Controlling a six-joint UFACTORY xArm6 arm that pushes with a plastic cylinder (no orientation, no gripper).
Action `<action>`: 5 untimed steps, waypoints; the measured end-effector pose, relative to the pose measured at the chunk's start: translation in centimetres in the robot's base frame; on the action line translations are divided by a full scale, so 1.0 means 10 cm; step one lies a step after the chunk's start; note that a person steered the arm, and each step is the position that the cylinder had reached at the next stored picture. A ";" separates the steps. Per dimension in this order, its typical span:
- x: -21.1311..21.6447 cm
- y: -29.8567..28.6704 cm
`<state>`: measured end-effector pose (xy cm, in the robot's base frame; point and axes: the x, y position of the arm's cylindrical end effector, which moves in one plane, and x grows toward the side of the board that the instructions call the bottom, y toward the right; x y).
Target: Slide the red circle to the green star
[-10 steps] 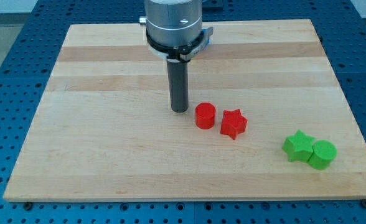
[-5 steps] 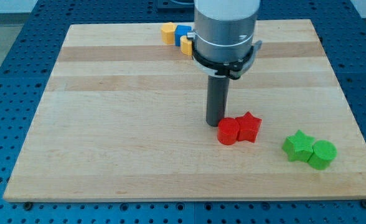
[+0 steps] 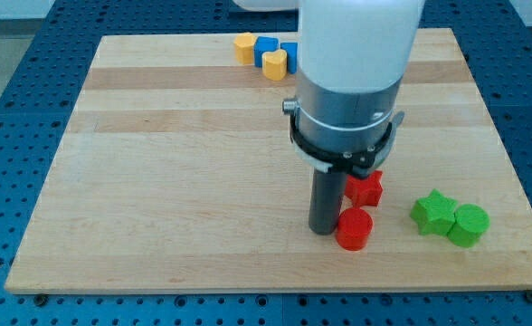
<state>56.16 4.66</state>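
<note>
The red circle (image 3: 354,228), a short cylinder, sits near the board's bottom edge, right of centre. My tip (image 3: 323,229) is down on the board, touching the red circle's left side. The green star (image 3: 433,214) lies to the view's right of the red circle, a clear gap between them. A green circle (image 3: 470,225) touches the green star's right side. A red star (image 3: 365,187) sits just above the red circle, partly hidden by the arm.
A yellow block (image 3: 243,46), a blue block (image 3: 265,45), a yellow heart-like block (image 3: 274,63) and another blue block (image 3: 289,52) cluster at the board's top edge (image 3: 157,37). The arm's wide body hides part of the board above the tip.
My tip has moved right and down the view, pushing the red circle down and right. The red star was nudged right and now sits above the red circle. The green blocks did not move.
</note>
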 end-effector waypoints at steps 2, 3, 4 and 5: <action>0.27 -0.12; 0.23 -0.10; 0.16 -0.03; 0.10 0.10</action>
<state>57.19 5.64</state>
